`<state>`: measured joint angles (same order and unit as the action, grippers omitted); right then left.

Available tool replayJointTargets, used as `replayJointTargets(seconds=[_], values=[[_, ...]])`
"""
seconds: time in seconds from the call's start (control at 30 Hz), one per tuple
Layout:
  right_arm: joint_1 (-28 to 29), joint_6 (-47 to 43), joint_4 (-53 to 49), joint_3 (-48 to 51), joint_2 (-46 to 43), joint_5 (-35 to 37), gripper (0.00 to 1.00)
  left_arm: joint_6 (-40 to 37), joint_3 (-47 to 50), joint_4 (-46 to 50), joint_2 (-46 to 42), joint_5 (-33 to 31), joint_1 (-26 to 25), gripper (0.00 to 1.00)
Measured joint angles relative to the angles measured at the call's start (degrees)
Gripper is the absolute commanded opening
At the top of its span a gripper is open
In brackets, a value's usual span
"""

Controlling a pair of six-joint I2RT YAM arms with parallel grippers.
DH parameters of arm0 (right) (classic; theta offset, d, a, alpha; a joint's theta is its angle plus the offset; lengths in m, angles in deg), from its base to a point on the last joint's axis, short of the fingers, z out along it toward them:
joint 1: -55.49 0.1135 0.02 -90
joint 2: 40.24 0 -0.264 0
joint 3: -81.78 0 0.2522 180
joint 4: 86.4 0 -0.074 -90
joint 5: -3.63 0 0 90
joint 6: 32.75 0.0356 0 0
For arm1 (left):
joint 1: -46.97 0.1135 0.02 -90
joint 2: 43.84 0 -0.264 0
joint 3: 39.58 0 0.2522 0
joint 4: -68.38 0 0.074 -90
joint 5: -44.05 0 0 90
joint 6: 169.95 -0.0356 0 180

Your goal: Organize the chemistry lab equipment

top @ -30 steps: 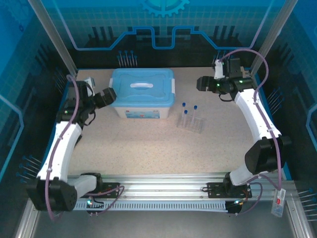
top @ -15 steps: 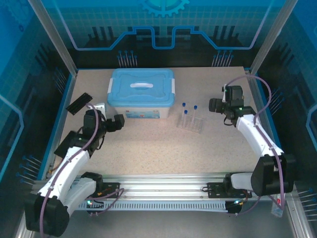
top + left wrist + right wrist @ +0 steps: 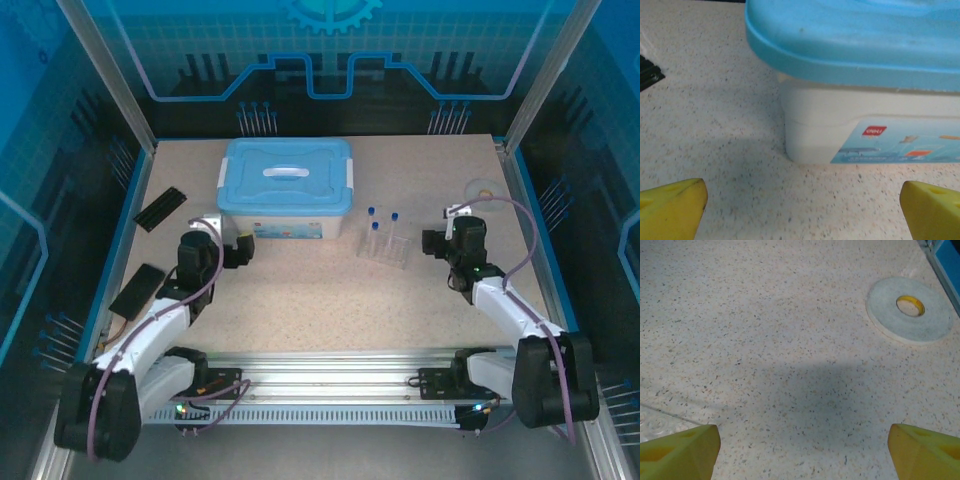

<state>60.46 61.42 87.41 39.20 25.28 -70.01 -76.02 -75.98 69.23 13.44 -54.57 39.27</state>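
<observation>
Left gripper (image 3: 804,210), fingers wide apart and empty, faces the shut box (image 3: 865,115) just ahead. Right gripper (image 3: 804,450), likewise apart, has the rack (image 3: 392,256), holding three tubes (image 3: 375,238) upright, beside one fingertip.

box (image 3: 830,112) — cut off right | tube rack (image 3: 655,422) — cropped at left edge

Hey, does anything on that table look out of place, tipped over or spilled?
Nothing looks spilled or tipped. The blue-capped tubes stand in their rack. Only oddity: a tape roll lies flat near the right edge, not lab gear.
</observation>
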Motion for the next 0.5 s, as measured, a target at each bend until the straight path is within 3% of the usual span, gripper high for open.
replayJointTargets(seconds=[0.5], values=[[1.5,-4.7,31.7,7.0,13.9,-2.6,0.9,-4.2,0.3,-20.4,20.3,5.0,4.8,1.0]])
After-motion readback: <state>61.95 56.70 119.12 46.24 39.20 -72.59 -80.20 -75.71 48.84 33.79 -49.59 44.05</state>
